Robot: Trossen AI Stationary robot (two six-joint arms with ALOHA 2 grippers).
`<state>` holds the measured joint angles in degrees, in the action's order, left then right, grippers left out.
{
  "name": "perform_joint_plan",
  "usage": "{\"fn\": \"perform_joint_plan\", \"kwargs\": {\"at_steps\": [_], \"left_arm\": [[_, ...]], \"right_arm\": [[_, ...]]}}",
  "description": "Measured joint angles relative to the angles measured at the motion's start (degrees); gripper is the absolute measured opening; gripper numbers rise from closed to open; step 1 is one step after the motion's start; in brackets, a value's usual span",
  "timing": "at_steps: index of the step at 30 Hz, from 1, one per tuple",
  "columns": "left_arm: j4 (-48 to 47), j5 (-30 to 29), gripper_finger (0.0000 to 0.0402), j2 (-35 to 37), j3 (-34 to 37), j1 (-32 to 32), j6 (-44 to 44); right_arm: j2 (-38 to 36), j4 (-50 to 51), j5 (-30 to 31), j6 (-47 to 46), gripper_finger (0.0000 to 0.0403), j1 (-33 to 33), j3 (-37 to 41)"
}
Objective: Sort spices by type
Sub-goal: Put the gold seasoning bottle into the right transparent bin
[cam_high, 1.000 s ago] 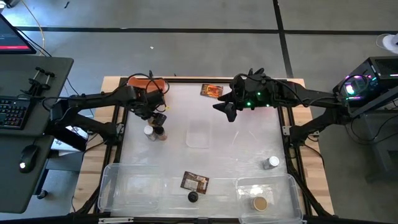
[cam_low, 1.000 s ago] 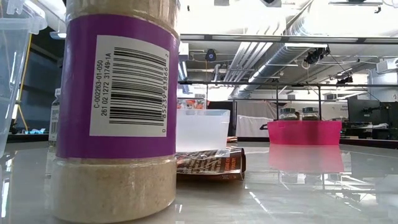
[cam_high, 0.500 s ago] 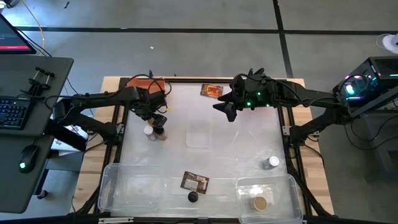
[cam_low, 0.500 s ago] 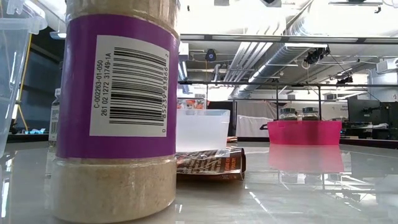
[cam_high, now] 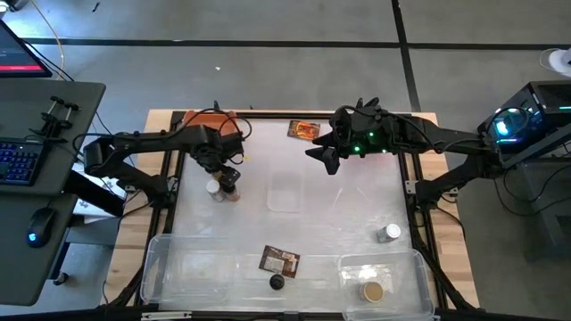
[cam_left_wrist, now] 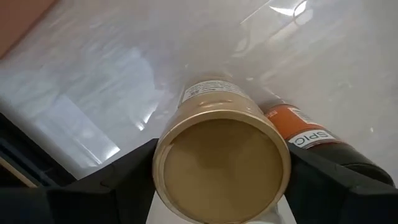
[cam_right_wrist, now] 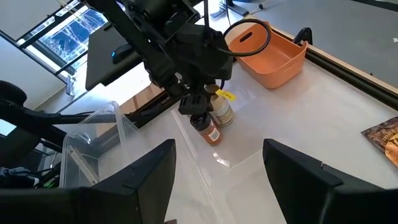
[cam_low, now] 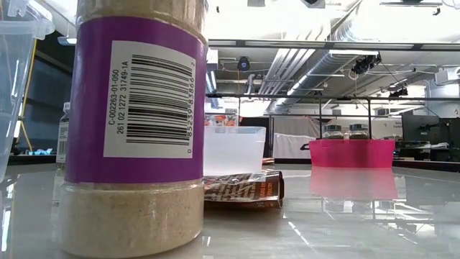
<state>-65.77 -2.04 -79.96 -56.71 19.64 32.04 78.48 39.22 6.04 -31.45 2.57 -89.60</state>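
In the left wrist view a jar with a tan lid stands upright between my left gripper's open fingers. An orange-labelled jar with a dark lid stands right beside it. From above, both jars sit near the table's left side under my left gripper. My right gripper hovers open over the far middle. One packet lies at the far edge, another near the front beside a black-lidded jar. A pale-lidded jar stands at the right. My left gripper comes from above, with one finger and the other finger on opposite sides of the tan lid's rim. I cannot tell whether they touch it. The jar stands upright on the table.
The orange bin sits at the far left corner. Two clear trays line the near edge, the right one holding a tan-lidded jar. A small clear tub stands mid-table. The low view shows a purple-labelled jar and a pink bin.
My left arm has shifted a little above the two jars, covering more of the orange bin behind it. Both jars have stayed where they were. My right arm has kept still.
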Motion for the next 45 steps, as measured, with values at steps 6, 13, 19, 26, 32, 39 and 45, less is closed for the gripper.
{"fn": "perform_joint_plan", "kwargs": {"at_steps": [6,13,19,26,32,39,45], "left_arm": [[-0.51,-1.76,0.0238,0.2,-0.78,0.07,-3.59],[-4.45,-5.32,0.0238,3.65,-12.04,3.8,-8.49],[-3.61,-1.0,0.0238,9.79,-24.94,5.9,-11.55],[0.62,9.98,0.0238,16.53,-31.65,7.01,-0.8],[12.94,20.15,0.0238,17.05,-31.61,6.84,28.54],[40.82,10.71,0.0238,14.81,-31.67,3.34,42.2],[61.05,8.74,0.0238,12.82,-31.72,3.22,45.88]], "right_arm": [[0.0,-0.02,0.01,0.34,0.0236,0.0,0.0],[0.0,-1.37,0.05,0.35,0.0236,0.02,0.0],[-0.06,-1.62,0.11,-0.02,0.0236,0.02,0.0],[-1.37,-2.95,0.44,1.35,0.0236,0.06,0.02],[-1.77,-5.28,1.7,1.74,0.0236,1.49,0.02],[-1.73,-5.2,2.95,-1.11,0.0236,3.13,0.02],[-1.73,-5.22,2.99,-1.1,0.0236,3.48,0.02]]}}
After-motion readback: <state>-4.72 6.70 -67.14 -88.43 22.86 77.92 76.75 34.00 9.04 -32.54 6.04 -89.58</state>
